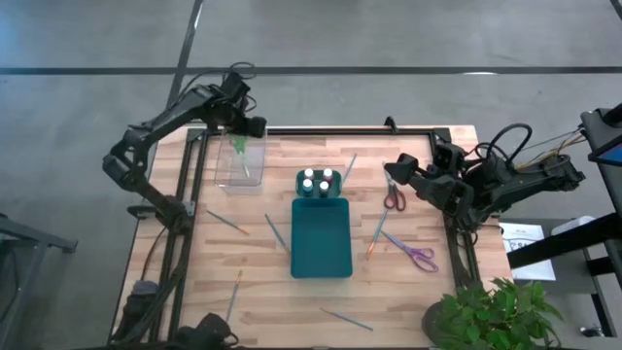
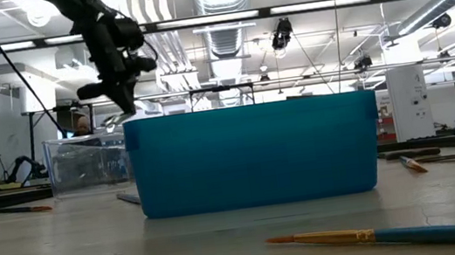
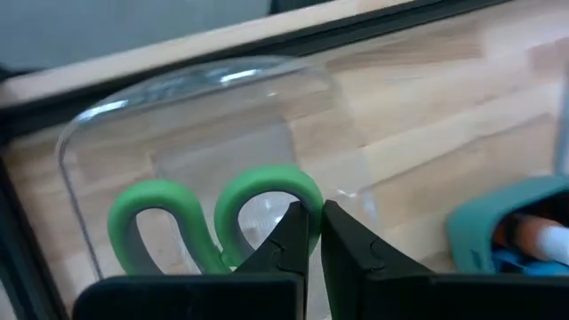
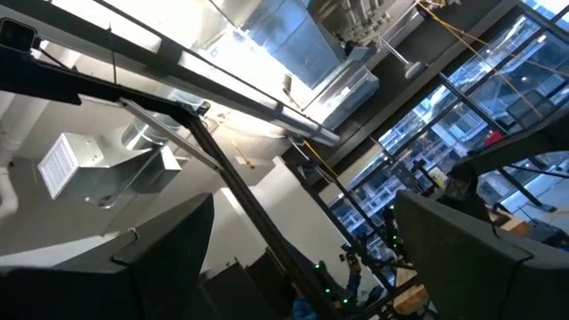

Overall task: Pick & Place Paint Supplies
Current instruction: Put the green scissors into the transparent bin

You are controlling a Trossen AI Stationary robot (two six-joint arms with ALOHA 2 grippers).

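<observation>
left gripper (image 1: 236, 142) hovering over clear box (image 1: 222, 167), fingers pinched together on green-handled scissors (image 3: 213, 222) | right gripper (image 1: 392, 171) waiting above red-handled scissors (image 1: 393, 199), fingers spread wide, holding nothing | teal tray (image 1: 321, 255) sitting mid-table, paint bottles (image 1: 318, 180) standing at its far end | purple-handled scissors (image 1: 420, 256) and brushes (image 1: 376, 234) lying on the table (image 1: 408, 301) around the tray

Three scissors (image 1: 394, 197), seven brushes (image 1: 377, 233), four bottles (image 1: 318, 179)

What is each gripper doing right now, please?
Left gripper: shut on the green-handled scissors above the clear box.
Right gripper: open, holding nothing.
</observation>
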